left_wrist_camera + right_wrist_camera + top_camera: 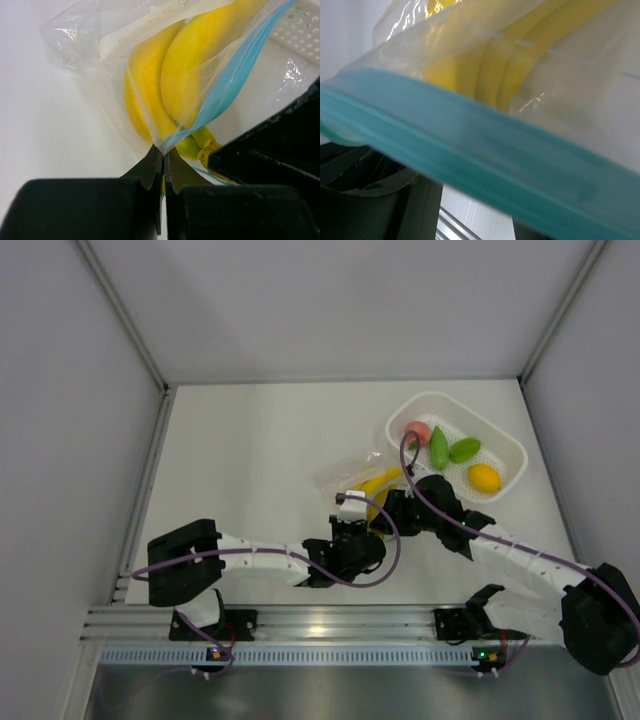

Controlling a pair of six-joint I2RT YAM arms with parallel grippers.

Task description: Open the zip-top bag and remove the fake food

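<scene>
The zip-top bag (352, 472) lies left of the basket with the yellow banana bunch (381, 483) inside. In the left wrist view my left gripper (164, 151) is shut on the bag's (115, 75) edge, where the blue zip strip (235, 75) ends, with the bananas (190, 65) just beyond. It shows in the top view too (362, 508). My right gripper (392, 512) is beside it, at the bag's mouth. In the right wrist view the zip strip (485, 160) crosses close in front. Its fingers (415, 210) stand apart below the strip, holding nothing.
The white perforated basket (505, 445) at the back right holds a pink peach-like fruit (417, 432), two green pieces (439, 448), and a yellow-orange round fruit (484, 477). Grey walls enclose the table on three sides. An aluminium rail (320, 622) runs along the near edge.
</scene>
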